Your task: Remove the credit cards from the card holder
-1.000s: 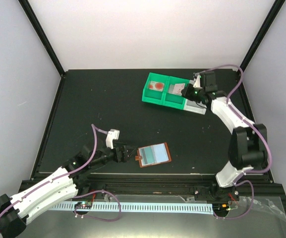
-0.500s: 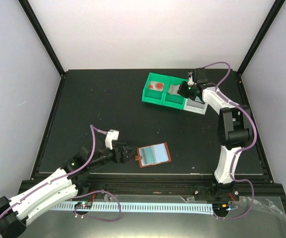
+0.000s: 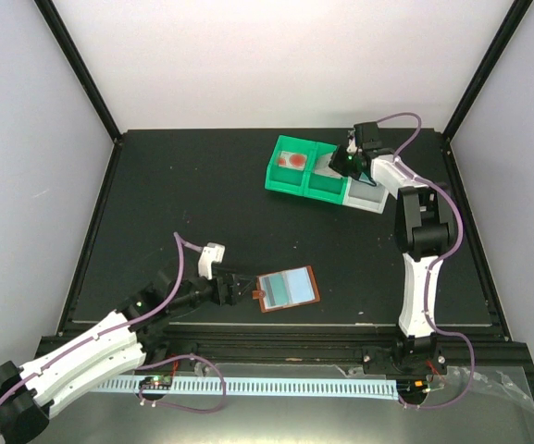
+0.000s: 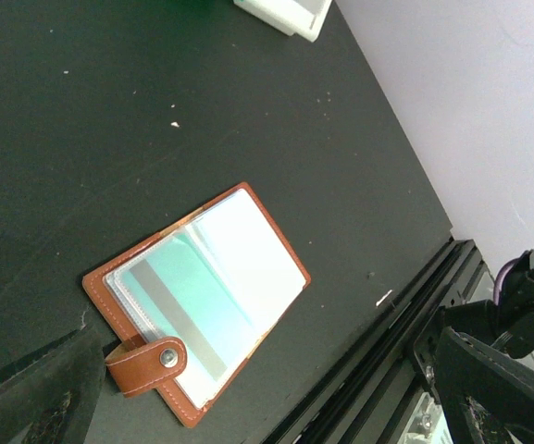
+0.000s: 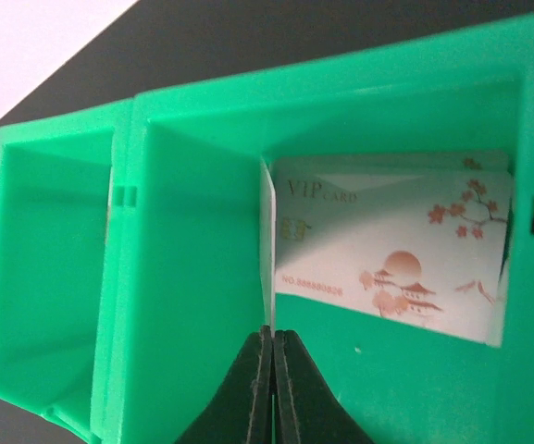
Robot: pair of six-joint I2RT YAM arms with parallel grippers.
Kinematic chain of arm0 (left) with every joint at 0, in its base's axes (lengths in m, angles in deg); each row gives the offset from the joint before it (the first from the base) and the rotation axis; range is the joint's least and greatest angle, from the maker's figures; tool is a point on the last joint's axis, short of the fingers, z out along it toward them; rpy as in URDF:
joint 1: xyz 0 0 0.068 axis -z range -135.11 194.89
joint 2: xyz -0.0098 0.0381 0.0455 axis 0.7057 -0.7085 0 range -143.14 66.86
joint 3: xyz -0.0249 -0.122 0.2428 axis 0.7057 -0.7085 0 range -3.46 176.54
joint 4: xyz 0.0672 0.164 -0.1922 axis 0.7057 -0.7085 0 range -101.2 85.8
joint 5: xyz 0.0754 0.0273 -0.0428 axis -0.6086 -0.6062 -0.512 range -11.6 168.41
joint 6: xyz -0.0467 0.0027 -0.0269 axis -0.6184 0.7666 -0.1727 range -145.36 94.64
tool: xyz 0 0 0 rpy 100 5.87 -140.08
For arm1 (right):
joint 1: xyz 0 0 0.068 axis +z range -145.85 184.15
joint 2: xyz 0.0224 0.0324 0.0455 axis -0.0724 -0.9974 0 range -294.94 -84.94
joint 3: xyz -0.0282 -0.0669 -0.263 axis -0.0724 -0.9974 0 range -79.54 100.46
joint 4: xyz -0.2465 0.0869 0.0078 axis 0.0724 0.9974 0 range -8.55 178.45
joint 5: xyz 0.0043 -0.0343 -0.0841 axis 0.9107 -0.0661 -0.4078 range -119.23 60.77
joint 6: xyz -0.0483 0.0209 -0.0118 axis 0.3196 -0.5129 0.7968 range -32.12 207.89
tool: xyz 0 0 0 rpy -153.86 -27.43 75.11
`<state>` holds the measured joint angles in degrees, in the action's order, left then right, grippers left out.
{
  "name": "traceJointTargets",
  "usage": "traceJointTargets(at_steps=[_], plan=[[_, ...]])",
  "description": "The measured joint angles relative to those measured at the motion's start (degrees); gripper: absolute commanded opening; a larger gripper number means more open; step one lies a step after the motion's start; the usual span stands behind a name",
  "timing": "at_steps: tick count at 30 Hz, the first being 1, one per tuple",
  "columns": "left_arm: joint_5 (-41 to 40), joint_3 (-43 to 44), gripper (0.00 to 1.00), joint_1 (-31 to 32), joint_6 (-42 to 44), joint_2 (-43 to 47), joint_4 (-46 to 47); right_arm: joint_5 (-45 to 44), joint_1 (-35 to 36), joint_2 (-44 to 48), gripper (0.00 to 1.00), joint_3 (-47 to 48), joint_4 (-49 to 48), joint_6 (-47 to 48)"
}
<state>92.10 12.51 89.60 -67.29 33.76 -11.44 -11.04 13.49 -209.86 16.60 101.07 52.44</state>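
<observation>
Lower left in the overhead view, the left gripper (image 3: pixel 241 287) waits with jaws wide apart just beside the flat reddish-brown leather card holder (image 3: pixel 286 289), which lies open, probably ready to steady it. Its pale blue plastic credit cards (image 4: pixel 179 296) blur under glare, so their number is unclear. Upper right, the right gripper (image 5: pixel 273 340) pinches a thin white card (image 5: pixel 267 240), edge-on with its face hidden, over the green plastic bin (image 5: pixel 192 213), seemingly to drop it by the blossom-printed VIP card (image 5: pixel 387 250).

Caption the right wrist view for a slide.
The right jaws pinch a thin pale plastic card edge-on inside a green plastic bin, with a white blossom-printed VIP card in the same compartment.
</observation>
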Motion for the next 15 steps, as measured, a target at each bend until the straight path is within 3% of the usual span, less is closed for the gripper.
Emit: traceJointTargets(at_steps=[6,15], plan=[[0.09,0.5,0.99,0.0,-0.09,-1.68,-0.04,0.02,-0.39,-1.07,0.31,2.64,0.79,-0.09],[3.08,0.85,0.99,0.0,-0.52,-1.92,0.17,1.77,-3.1,0.09,0.45,2.4,0.59,-1.05]])
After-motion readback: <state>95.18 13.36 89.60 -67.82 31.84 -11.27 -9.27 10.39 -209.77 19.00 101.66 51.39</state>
